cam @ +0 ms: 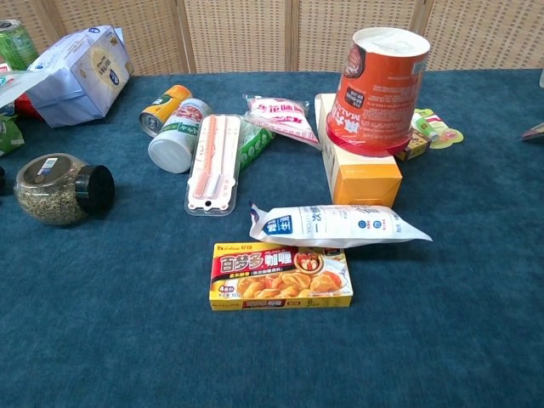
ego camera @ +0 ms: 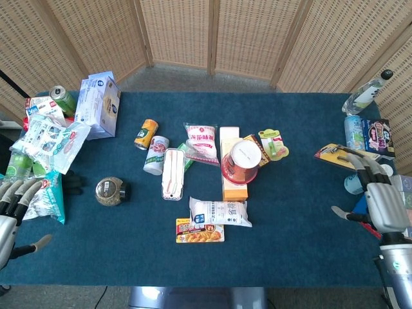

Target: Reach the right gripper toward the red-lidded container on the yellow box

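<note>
**Occluded and cropped regions**

Left hand point(ego camera: 8, 212): cut by the head view's left edge. Right hand point(ego camera: 380, 199): wrist runs out at the lower right corner, covering packets behind it. Yellow box point(cam: 361, 166): top partly hidden beneath the red-lidded container point(cam: 378, 89). Neither hand appears in the chest view.

Red-and-white cylindrical container point(cam: 377, 89), white end uppermost, red lid rim below. Yellow-orange rectangular cardboard box point(cam: 361, 174), cream along its top. White plastic pouch point(cam: 336, 225) with blue printed marks. Yellow flat carton point(cam: 280, 276), red label band, picture of orange-brown food. Clear glass jar point(cam: 55, 189), black cap, olive-brown speckled fill. Orange tin can point(cam: 164, 108). Pink-and-white snack bag point(cam: 280, 116). Deep blue carpet-like table cover point(cam: 442, 340). Tan woven-lattice folding screen point(ego camera: 244, 35) with brown wooden frames.
</note>
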Controlling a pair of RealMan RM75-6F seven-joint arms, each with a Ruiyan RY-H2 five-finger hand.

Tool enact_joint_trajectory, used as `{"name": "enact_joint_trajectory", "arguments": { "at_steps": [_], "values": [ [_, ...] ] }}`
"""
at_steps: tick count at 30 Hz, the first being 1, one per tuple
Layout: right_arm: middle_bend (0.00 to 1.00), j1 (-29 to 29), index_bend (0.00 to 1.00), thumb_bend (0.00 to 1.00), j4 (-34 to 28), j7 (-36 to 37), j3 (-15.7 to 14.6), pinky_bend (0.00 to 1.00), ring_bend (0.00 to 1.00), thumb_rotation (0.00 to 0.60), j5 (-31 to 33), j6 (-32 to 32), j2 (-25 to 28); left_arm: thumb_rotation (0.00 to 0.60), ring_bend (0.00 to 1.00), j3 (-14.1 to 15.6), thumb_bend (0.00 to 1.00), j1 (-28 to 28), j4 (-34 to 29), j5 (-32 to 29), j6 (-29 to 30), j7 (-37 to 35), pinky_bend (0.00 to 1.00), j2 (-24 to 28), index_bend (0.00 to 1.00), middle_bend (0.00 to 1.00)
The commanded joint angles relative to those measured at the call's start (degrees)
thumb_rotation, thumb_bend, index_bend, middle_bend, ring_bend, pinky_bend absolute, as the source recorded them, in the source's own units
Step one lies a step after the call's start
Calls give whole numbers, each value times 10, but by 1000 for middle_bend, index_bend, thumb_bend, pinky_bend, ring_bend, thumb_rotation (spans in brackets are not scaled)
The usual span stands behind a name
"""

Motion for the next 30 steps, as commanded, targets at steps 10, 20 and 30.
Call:
{"name": "enact_joint_trajectory", "arguments": {
  "at_steps": [10, 20, 30],
  "values": [
    [0, 252, 0, 0, -21, -126, 75, 0, 0, 600, 226, -263, -32, 600, 0, -1, 0, 6, 0, -4, 7, -7, 0, 6, 0, 0],
    [0, 363, 0, 0, 18, -220, 59, 0, 0, 600, 352, -263, -114, 600, 0, -9, 0, 9, 8, -18, 18, -36, 0, 18, 0, 0],
    [0, 438, 0, 0, 53, -266, 49, 0, 0, 600, 426, -245, -168, 600, 0, -10, 0, 10, 12, -17, 19, -49, 0, 25, 0, 0]
  ]
}}
